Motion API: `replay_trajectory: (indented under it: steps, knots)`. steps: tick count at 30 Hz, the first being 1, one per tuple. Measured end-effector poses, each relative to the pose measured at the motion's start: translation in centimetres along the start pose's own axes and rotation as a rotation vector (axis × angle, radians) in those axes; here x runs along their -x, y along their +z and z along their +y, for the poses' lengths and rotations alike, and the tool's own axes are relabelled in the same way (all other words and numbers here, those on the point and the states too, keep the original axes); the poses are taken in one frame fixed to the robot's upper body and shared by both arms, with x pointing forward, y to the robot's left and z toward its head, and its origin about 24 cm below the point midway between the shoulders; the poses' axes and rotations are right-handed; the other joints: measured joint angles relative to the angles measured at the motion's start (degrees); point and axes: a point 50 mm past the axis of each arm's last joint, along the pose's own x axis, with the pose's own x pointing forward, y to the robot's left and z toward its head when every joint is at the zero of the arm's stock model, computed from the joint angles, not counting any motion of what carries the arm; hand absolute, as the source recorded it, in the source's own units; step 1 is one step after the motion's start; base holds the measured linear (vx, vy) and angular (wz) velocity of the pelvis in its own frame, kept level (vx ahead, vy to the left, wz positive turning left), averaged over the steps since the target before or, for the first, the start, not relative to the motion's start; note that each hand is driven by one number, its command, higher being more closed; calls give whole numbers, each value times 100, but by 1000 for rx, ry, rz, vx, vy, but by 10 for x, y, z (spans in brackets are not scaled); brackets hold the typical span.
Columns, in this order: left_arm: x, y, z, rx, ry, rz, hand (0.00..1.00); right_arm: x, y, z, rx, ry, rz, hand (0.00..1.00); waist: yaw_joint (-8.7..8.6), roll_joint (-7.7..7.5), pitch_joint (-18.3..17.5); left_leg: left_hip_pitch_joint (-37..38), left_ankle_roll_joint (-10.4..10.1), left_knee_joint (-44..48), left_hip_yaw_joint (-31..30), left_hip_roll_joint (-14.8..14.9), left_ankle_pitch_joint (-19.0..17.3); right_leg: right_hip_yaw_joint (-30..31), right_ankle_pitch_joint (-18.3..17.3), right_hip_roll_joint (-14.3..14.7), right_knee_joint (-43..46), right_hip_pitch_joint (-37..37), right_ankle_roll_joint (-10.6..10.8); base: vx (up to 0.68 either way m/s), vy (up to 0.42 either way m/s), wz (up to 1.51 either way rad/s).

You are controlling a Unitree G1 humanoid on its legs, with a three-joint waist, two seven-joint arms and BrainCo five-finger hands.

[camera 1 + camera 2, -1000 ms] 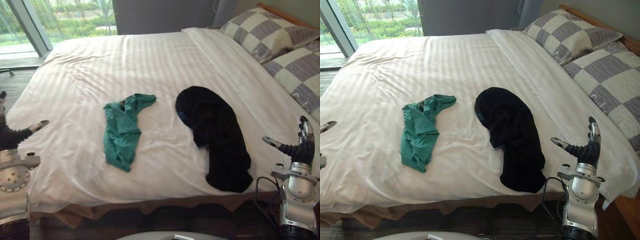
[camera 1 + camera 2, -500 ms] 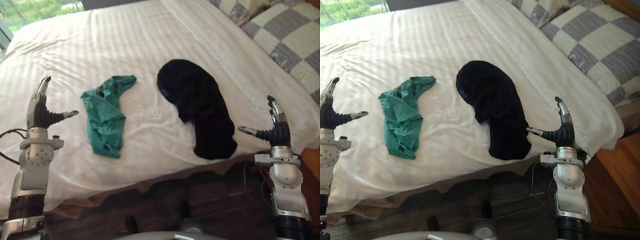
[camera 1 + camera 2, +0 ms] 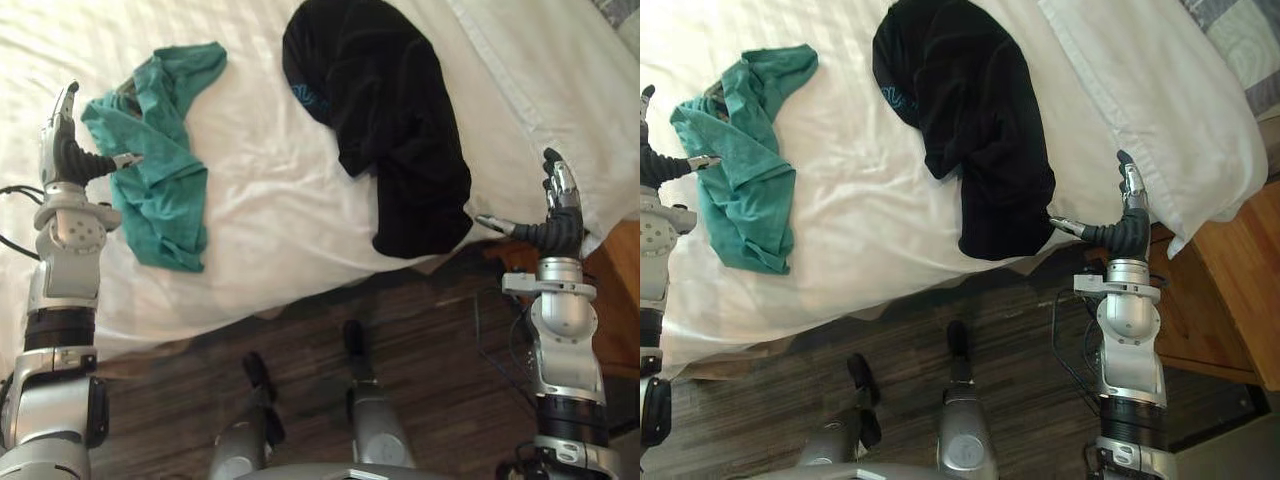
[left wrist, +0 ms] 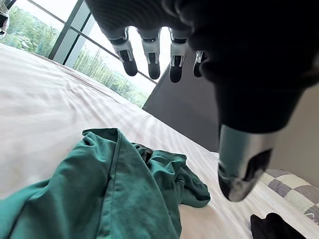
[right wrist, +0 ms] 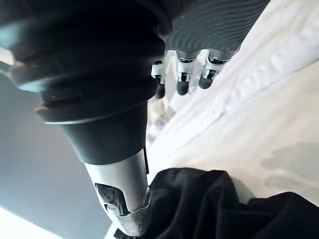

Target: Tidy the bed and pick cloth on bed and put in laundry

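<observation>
— Two cloths are seen lying on the bed (image 3: 270, 215), a green cloth (image 3: 150, 185) and a black cloth (image 3: 385, 130). What has been changed?

— The view has been tipped down, and both hands have been brought closer. The left hand (image 3: 70, 160) is held spread over the green cloth's edge, the right hand (image 3: 555, 230) spread beside the black cloth's lower end. Nothing is gripped; a grasp is judged next.

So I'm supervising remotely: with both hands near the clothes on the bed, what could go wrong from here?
The black cloth lies with its lower end at the bed's edge near the open right hand; a clumsy tug could slide it onto the floor. The green cloth lies flat on the wrinkled sheet by the open left hand, so a grab might pinch sheet too.
</observation>
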Motion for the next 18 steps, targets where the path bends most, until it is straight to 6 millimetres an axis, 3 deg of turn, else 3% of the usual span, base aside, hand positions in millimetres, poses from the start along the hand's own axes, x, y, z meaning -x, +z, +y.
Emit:
replay_trajectory:
  steps: [7,13,17,18]
  knots:
    - [-21,23,-2,-29,3,-35,0,4,9,-4,-36,-60,-37,0,33,-92,371,-223,20,1,-66,19,99,-20,9,-5,155,-253,-8,-21,8,4]
    - [-30,31,-3,-28,-4,-30,0,11,42,-4,-97,-111,-178,0,61,-98,659,-595,53,3,42,63,202,-18,9,26,352,-723,-5,-34,-1,1]
    - [-30,25,-22,16,-49,33,0,15,63,-3,-134,-125,-275,0,155,-183,791,-684,15,6,242,161,190,116,27,92,398,-921,-16,-9,-15,-19]
    - [-32,25,-23,33,-41,47,100,16,68,-3,-152,-130,-295,0,193,-205,803,-688,-6,9,308,211,179,140,34,129,398,-947,-14,9,-24,-18]
